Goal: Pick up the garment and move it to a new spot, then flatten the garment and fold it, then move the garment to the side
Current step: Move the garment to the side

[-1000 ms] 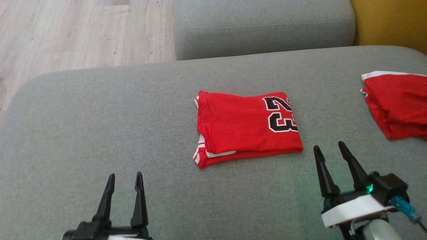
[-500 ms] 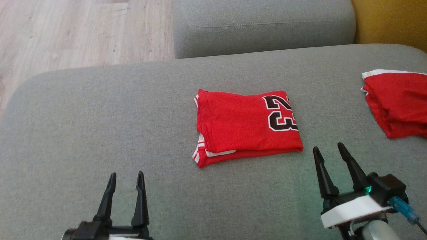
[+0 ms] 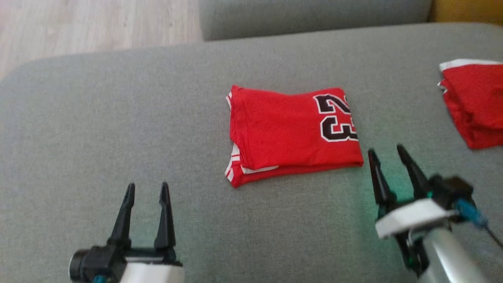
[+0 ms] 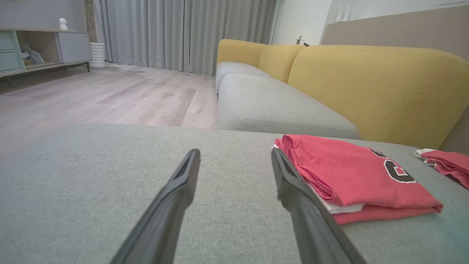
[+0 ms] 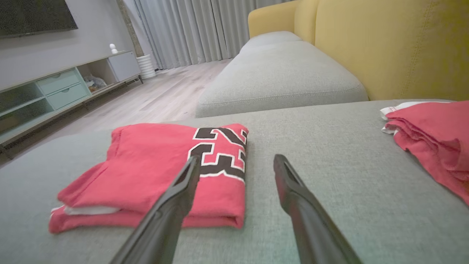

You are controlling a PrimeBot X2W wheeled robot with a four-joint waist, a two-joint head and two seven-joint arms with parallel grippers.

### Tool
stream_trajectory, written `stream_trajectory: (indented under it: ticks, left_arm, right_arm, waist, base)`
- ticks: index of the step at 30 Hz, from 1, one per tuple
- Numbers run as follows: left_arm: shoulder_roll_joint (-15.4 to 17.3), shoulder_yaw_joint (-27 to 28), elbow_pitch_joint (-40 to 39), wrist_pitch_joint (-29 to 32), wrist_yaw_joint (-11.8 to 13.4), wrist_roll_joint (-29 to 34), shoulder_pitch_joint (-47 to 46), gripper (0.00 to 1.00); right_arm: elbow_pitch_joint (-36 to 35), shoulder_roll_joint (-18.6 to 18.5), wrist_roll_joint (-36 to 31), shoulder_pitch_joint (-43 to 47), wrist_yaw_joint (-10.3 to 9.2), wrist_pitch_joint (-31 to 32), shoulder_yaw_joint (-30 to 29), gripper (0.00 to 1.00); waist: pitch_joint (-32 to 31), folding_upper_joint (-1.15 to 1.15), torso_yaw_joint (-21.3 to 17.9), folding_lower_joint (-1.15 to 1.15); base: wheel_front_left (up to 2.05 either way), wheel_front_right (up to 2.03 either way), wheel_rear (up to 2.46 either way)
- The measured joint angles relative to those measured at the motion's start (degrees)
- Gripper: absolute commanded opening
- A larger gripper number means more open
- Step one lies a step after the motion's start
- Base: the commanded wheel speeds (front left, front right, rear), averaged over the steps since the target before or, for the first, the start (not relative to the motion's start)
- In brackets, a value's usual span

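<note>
A red jersey (image 3: 290, 133) of thin, matt knitted cloth lies on a sofa cushion (image 3: 118, 118) covered in coarse, matt grey woven fabric. The backrest (image 4: 366, 84) is a smoother yellow cloth, and the floor (image 4: 128, 95) is pale wood planks with a faint sheen. The left gripper (image 3: 147, 184) and right gripper (image 3: 386, 149) have fingers of dark, matt plastic.

left gripper (image 3: 146, 188) and right gripper (image 3: 387, 154) both gape, fingers pointing forward, holding nothing.

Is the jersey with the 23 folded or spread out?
Folded. The jersey lies as a compact rectangle with stacked layers showing along its near edge.
</note>
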Motion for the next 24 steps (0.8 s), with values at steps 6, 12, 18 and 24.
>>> stream_trajectory:
  ticks: [6, 12, 18, 24]
  left_arm:
    - [0.0, -1.3, -0.5, 0.0, 0.0, 0.3, -3.3, 1.0]
    - [0.0, -2.0, -0.5, 0.0, 0.0, 0.2, -5.1, 1.0]
    - [0.0, -2.4, -0.2, 0.0, 0.1, 0.2, -6.7, 1.0]
    - [-0.1, -2.4, 0.0, 0.0, 0.6, 0.1, -7.4, 1.0]
  right_arm:
    - [10.7, -0.6, 4.2, -11.2, 0.01, 2.6, 1.9, 1.0]
    - [19.9, -1.2, 7.1, -20.0, 0.01, 6.7, 2.5, 1.0]
    - [26.6, -0.7, 8.7, -24.7, 0.01, 8.0, 6.1, 0.73]
    - [29.7, -0.7, 8.6, -28.1, 0.01, 5.8, 8.8, 0.0]
  waist:
    - [4.2, 0.0, 0.5, 0.01]
    - [7.2, 0.0, 1.8, 0.01]
    - [9.2, 0.0, 2.9, 0.0]
    - [10.3, 0.0, 2.8, 0.0]
  base:
    - [0.0, 0.0, 0.0]
    - [0.0, 0.0, 0.0]
    - [0.0, 0.0, 0.0]
    - [0.0, 0.0, 0.0]
